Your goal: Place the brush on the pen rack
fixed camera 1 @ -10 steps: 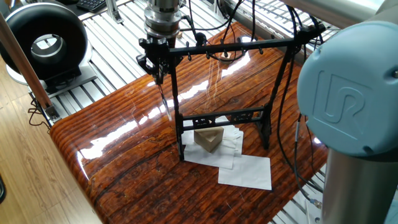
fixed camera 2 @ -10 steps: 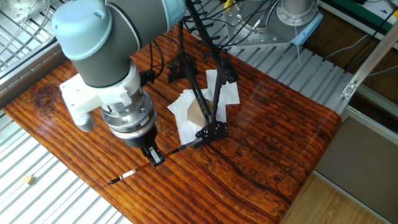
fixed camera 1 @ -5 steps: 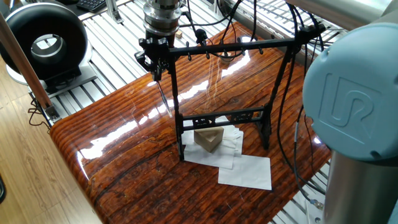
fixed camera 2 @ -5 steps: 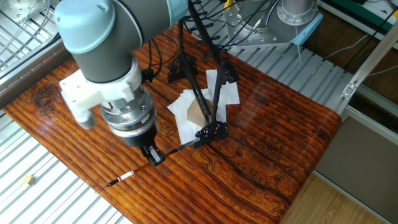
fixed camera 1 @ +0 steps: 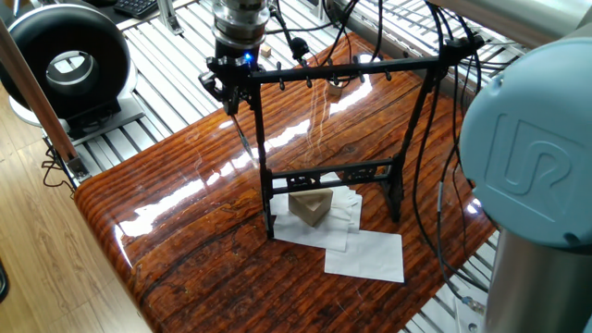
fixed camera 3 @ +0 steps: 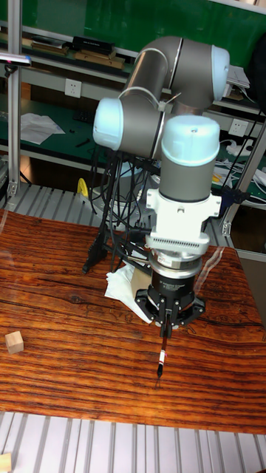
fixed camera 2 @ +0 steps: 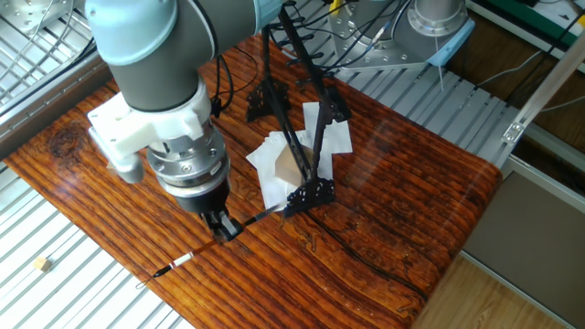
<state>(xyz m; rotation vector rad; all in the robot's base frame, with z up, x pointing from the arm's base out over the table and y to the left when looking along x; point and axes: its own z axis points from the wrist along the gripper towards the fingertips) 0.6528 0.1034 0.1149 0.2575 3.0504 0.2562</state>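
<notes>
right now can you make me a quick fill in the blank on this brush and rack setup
1. The gripper holds the brush so that it lies roughly ____ across its fingers.
2. The brush is near the end of the pen rack's top ____.
3. A wedge-shaped wooden block sits on sheets of white ____ between the rack's uprights.
4. The rack stands on a glossy ____ table.

Missing words: level; crossbar; paper; wooden
</notes>
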